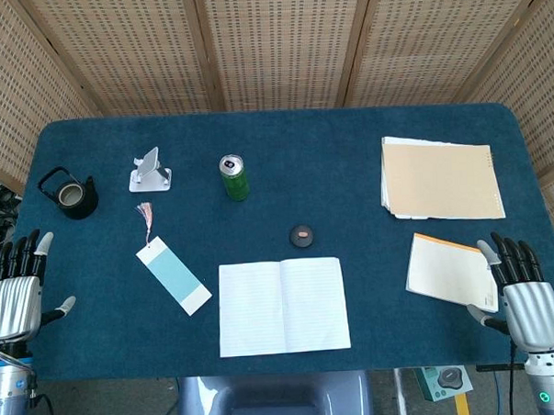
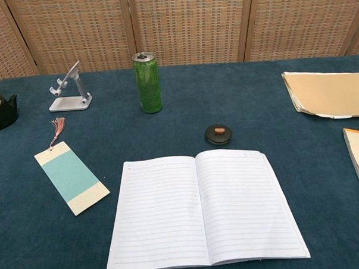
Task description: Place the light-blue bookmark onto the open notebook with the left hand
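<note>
- Light-blue rectangular paper bookmark (image 1: 173, 278) with pink tassel: flat on blue felt desk (image 1: 348, 158), between left robot hand (image 1: 19, 290) and open lined white notebook (image 1: 282, 306).
- Left robot hand: released, fingers apart, grasping nothing.
- Right robot hand (image 1: 522, 293): likewise released, beside orange-edged notepad (image 1: 450, 272).

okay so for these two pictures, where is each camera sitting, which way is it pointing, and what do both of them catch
Head view: high above the near edge, looking steeply down on the table; left hand and right hand show at the bottom corners, both open and holding nothing.
Chest view: low at the near edge, looking forward across the table at the screens; no part of the robot shows.
Shared: notebook, bookmark, can, phone stand, teapot, paper stack.
</note>
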Controlling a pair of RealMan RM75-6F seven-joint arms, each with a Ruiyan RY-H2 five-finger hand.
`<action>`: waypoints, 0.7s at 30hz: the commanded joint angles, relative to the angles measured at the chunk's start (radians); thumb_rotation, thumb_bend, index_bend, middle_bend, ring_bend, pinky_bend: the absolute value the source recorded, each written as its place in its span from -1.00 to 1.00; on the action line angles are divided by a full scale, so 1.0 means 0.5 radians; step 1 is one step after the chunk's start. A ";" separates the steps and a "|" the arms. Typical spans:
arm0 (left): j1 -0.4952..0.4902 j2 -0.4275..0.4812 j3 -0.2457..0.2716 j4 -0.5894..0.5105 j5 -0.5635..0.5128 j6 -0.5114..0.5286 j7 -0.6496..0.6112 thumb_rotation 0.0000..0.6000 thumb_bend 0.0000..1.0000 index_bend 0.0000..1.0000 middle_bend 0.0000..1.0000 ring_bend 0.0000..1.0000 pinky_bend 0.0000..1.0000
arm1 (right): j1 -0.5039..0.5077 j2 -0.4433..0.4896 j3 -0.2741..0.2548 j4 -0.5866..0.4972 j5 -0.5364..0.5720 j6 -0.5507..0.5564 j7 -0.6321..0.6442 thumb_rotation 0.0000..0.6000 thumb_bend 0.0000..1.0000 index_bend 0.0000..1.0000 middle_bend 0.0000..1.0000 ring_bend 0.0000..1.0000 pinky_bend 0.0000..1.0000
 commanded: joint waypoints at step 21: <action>-0.008 0.014 0.013 -0.005 0.023 -0.019 -0.026 1.00 -0.91 -1.00 -1.00 -1.00 -1.00 | 0.003 -0.005 -0.007 0.011 -0.008 -0.008 0.009 1.00 -0.80 -1.00 -1.00 -1.00 -1.00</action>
